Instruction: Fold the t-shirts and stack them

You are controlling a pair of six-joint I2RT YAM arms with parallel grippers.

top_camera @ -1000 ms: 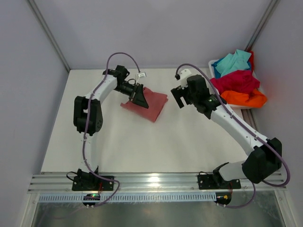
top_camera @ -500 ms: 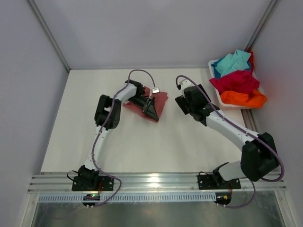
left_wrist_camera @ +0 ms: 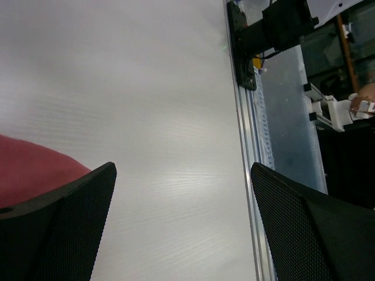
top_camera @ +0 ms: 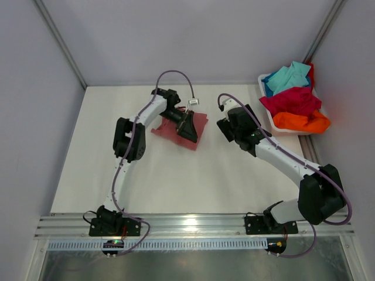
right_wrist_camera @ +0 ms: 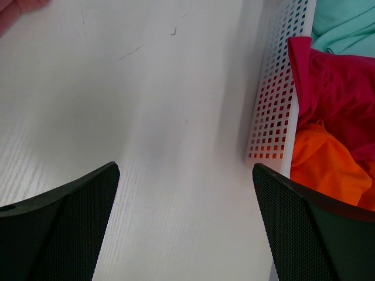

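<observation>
A folded salmon-pink t-shirt (top_camera: 171, 130) lies flat at the back middle of the table, and its edge shows in the left wrist view (left_wrist_camera: 29, 170). My left gripper (top_camera: 190, 133) hovers over the shirt's right part, open (left_wrist_camera: 182, 175), with only bare table between its fingers. Crimson (top_camera: 291, 100), orange (top_camera: 302, 122) and turquoise (top_camera: 288, 76) t-shirts are heaped in a white tub (top_camera: 291, 133). My right gripper (top_camera: 225, 133) hangs between the pink shirt and the tub, open (right_wrist_camera: 185, 175) and holding nothing. In the right wrist view the crimson t-shirt (right_wrist_camera: 334, 88) and the orange one (right_wrist_camera: 325, 170) sit on the right.
The tub's perforated white wall (right_wrist_camera: 275, 111) stands just right of my right gripper. Grey walls close in the table at the back and sides. A metal rail (top_camera: 193, 225) with both arm bases runs along the near edge.
My left arm has moved slightly right from the pink shirt's middle to over its right part. My right gripper has dropped slightly toward the table. Both stay open.
</observation>
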